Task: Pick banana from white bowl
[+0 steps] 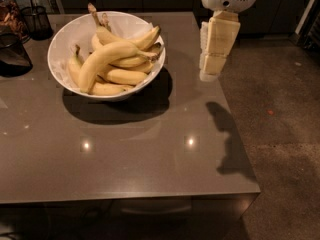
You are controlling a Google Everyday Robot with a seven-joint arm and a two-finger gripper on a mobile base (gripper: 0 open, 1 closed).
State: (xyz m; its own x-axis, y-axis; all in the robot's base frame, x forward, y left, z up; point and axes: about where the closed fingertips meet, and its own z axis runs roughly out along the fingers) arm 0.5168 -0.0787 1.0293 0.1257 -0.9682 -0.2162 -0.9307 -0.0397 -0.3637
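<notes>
The white bowl (pixel 64 40) stands on the grey table at the back left and holds several yellow bananas. The banana (pixel 107 56), the longest and thickest, lies curved on top of the pile with its dark stem tip pointing right. My gripper (pixel 209 66) hangs from the cream arm above the table's right edge, to the right of the bowl and apart from it. It holds nothing that I can see.
A dark wire-mesh cup (pixel 36 20) and a dark container (pixel 12 54) stand at the table's far left. The grey table (pixel 150 154) ends just right of the gripper, with dark floor (pixel 280 134) beyond.
</notes>
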